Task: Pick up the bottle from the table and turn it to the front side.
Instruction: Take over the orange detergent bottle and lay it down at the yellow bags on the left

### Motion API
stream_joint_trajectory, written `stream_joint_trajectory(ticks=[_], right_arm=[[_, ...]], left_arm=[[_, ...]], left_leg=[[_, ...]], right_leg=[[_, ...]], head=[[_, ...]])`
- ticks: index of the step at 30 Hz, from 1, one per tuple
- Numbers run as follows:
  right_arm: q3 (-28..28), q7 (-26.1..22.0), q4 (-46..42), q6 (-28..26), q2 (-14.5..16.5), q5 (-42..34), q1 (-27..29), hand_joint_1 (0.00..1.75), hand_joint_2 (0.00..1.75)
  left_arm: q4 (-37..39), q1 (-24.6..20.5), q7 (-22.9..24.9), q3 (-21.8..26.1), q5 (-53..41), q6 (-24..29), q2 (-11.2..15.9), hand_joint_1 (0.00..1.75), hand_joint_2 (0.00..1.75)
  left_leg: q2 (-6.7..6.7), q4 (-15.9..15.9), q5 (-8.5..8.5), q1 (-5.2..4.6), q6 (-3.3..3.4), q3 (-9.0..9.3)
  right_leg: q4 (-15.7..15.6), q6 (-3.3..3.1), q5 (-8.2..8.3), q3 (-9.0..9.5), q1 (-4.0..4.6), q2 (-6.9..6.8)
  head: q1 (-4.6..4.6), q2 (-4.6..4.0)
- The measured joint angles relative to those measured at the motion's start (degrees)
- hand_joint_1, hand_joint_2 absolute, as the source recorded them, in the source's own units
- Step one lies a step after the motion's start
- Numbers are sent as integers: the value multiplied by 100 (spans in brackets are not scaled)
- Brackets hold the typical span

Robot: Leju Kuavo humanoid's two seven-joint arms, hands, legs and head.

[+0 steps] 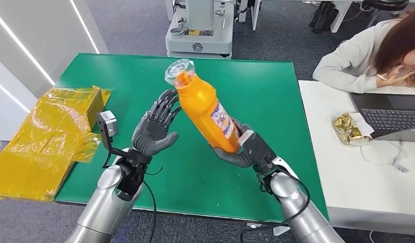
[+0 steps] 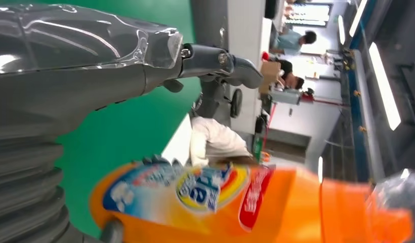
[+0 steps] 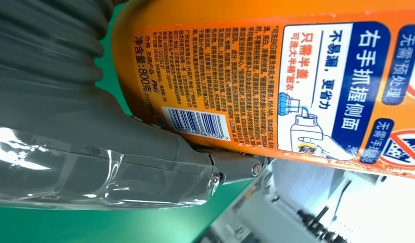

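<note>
An orange detergent bottle (image 1: pixel 205 109) with a clear cap is held off the green table (image 1: pixel 119 76), tilted with its cap away from me and to the left. My right hand (image 1: pixel 246 148) grips its lower end. The right wrist view shows the bottle's (image 3: pixel 276 81) back label with a barcode against my right hand (image 3: pixel 109 157). My left hand (image 1: pixel 156 126) is raised just left of the bottle, fingers spread, holding nothing; I cannot tell whether its fingertips touch the bottle's neck. The left wrist view shows the bottle's (image 2: pixel 246 202) colourful front label beside my left hand (image 2: pixel 94 66).
A yellow plastic-wrapped box (image 1: pixel 48 136) lies at the table's left edge. A white desk (image 1: pixel 357 172) on the right carries a laptop (image 1: pixel 392 114) and a wrapped snack (image 1: pixel 349 129), with a seated person (image 1: pixel 372 50) leaning on it. A machine base (image 1: pixel 199 35) stands beyond the table.
</note>
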Motion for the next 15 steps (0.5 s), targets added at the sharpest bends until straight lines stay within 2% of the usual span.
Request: stream_joint_trajectory(ticks=[6, 15], right_arm=[[331, 115, 468, 35, 384, -30, -526, 171, 175], [584, 183, 790, 113, 529, 6, -648, 172, 175]], left_arm=[[181, -531, 219, -218, 154, 37, -52, 0, 175], [281, -847, 148, -270, -24, 266, -66, 0, 175]], left_leg=[[-1, 0, 1, -1, 0, -3], [-1, 0, 1, -2, 1, -6]], right_leg=[[-2, 0, 0, -1, -1, -1], [-5, 0, 0, -2, -1, -1]], head=[[0, 0], [1, 0]])
